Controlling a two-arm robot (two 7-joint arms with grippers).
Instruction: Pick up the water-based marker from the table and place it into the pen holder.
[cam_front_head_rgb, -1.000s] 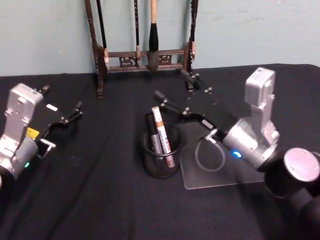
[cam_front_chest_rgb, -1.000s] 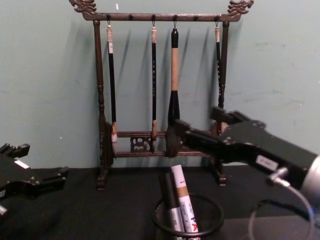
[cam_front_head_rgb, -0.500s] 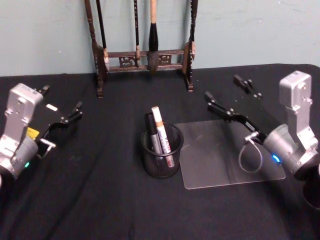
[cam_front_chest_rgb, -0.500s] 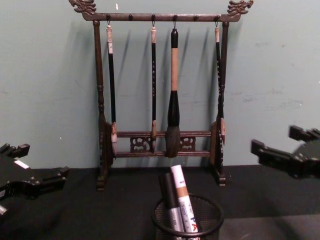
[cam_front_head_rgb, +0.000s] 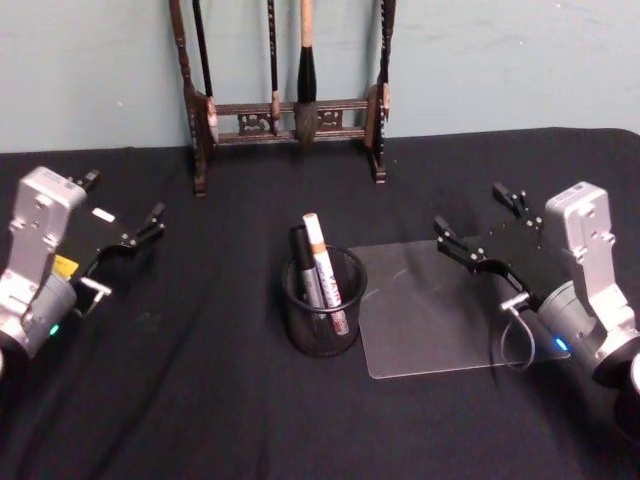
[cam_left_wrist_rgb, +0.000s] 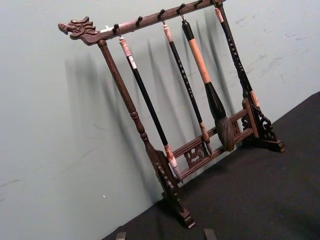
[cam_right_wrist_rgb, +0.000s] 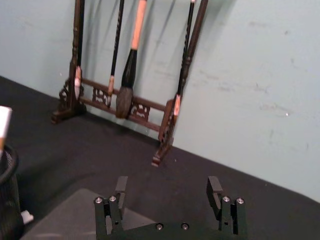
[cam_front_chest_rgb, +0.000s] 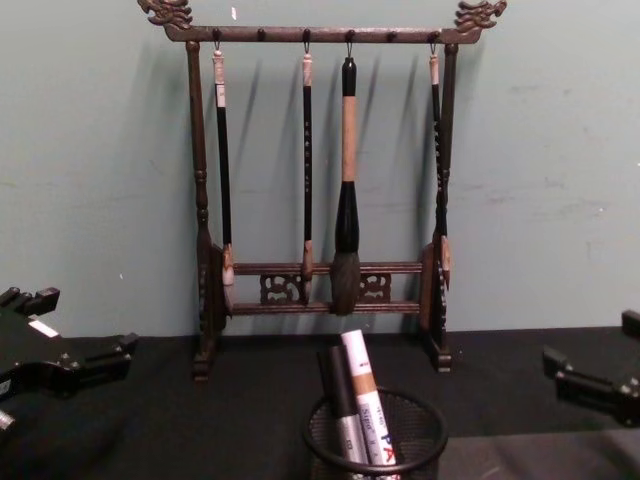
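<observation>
Black round wire-mesh pen holder (cam_front_head_rgb: 322, 313) holds two upright markers, one white-barrelled, one black-capped; at three o'clock the right gripper (cam_front_head_rgb: 478, 226) gapes empty; at nine o'clock the left gripper (cam_front_head_rgb: 125, 214) is spread empty.

A table (cam_front_head_rgb: 200, 400) draped in black cloth carries three things. The black wire-mesh pen holder (cam_front_head_rgb: 322, 318) stands near its middle. A clear plastic sheet (cam_front_head_rgb: 440, 310) lies flat just right of the holder. Well behind the holder stands a dark wooden brush rack (cam_front_head_rgb: 290, 115), against the wall.

Head camera looks steeply down; chest camera faces level, close. Both share the brush rack (cam_front_head_rgb: 285, 85) at twelve o'clock.
</observation>
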